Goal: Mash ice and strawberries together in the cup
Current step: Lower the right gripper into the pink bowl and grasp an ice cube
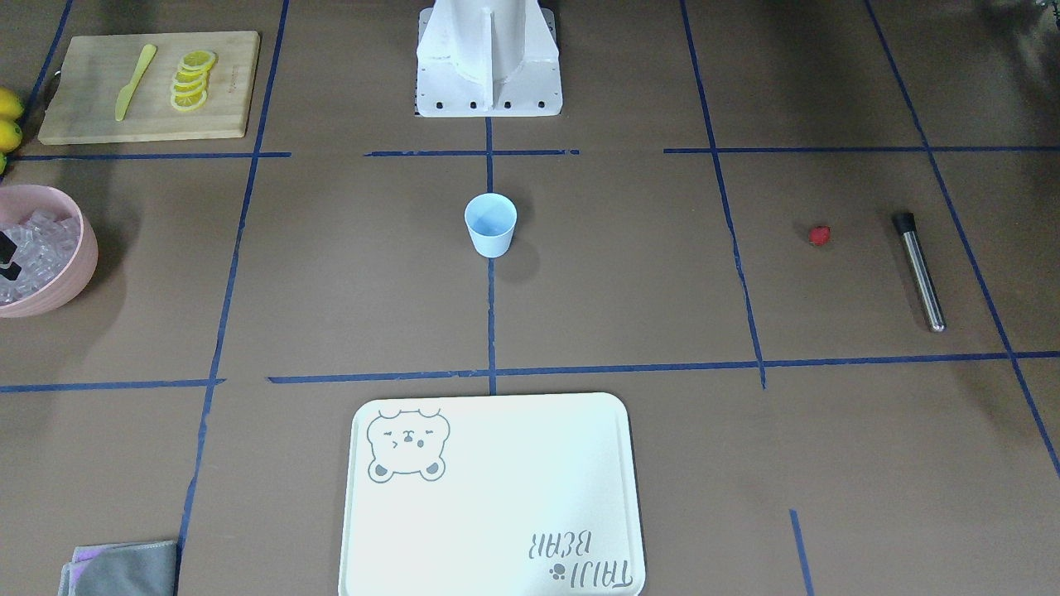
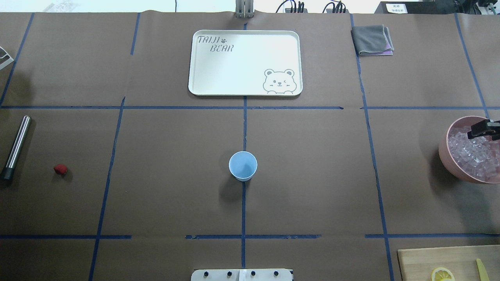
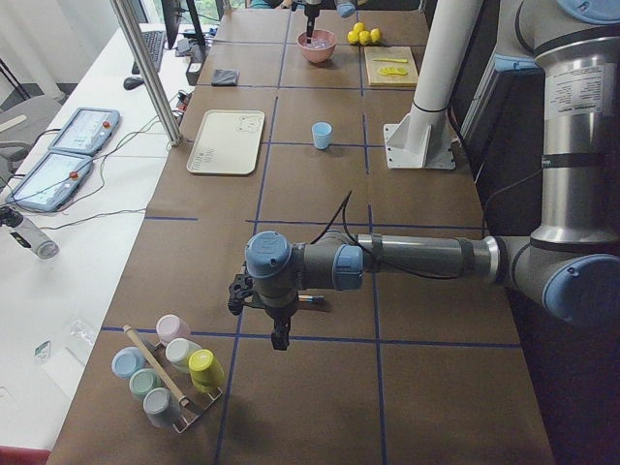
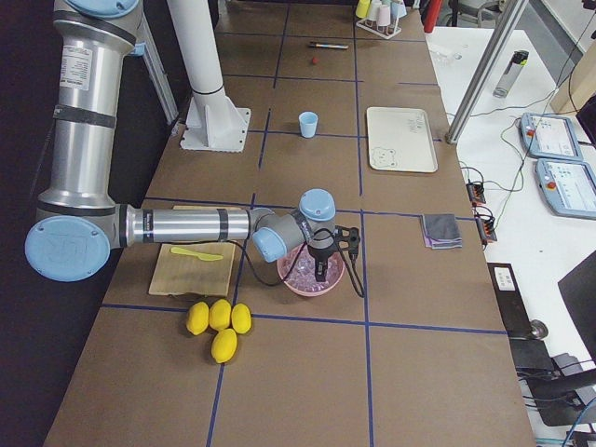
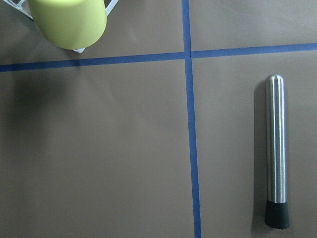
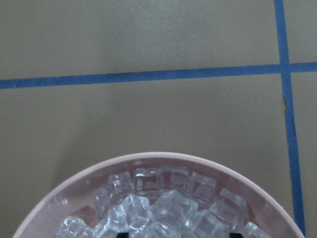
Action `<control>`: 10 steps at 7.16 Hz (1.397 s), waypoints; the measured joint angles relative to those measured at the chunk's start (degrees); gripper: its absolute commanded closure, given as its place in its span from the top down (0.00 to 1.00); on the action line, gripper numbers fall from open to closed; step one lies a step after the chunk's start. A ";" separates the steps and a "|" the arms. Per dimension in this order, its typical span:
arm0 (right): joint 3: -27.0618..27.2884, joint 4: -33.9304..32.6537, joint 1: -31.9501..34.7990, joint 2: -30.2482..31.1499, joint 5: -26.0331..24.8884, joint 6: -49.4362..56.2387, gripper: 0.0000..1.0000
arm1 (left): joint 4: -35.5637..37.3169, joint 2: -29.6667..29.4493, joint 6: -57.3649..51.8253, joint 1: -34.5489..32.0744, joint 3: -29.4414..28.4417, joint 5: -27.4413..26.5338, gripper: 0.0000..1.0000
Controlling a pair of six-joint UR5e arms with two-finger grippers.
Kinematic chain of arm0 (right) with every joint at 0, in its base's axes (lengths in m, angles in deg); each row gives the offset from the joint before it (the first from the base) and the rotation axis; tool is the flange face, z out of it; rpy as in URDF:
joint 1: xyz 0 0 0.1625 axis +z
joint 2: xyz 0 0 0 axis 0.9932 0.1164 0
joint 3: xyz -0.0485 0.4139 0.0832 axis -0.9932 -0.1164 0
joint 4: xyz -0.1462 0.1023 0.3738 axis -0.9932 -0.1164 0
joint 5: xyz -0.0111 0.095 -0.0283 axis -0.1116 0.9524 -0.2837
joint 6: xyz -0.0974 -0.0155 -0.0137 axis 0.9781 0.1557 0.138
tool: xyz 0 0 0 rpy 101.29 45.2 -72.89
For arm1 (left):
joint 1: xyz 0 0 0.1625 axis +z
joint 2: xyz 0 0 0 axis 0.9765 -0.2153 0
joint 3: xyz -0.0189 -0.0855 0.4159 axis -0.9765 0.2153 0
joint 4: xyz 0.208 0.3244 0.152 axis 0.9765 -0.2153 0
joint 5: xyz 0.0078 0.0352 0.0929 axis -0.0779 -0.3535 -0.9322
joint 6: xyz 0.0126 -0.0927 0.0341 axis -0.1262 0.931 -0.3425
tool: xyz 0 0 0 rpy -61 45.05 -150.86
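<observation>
Right gripper hung wide open and empty over ice in bowl. Slippery cubes could squirt out before reaching cup. Left gripper: empty, but cannot tell how far open.

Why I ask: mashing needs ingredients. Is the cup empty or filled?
Empty: the cup shows bare blue floor; strawberry lies on the table, ice in the bowl.

The left arm and right arm are silver-grey tubes with pale blue joint caps, black cables looping just behind the black left claw and right claw, plus a white bolted base.
</observation>
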State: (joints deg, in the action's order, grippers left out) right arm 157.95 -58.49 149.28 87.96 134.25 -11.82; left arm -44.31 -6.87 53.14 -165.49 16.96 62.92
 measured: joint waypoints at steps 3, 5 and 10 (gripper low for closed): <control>0.17 0.02 -0.48 0.46 -0.18 0.14 0.11 | 0.00 0.01 0.00 0.28 -0.04 0.00 1.00; 0.72 -0.10 -0.56 0.43 -0.07 0.26 0.01 | 0.00 -0.01 0.00 0.47 -0.05 0.00 1.00; 8.07 -0.73 0.30 -1.49 0.80 1.16 0.02 | 0.11 0.05 0.02 1.43 -0.07 -0.01 1.00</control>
State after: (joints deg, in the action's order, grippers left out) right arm 166.02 -59.22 149.59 86.47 135.05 -10.66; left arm -44.20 -6.81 53.16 -164.06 16.89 62.91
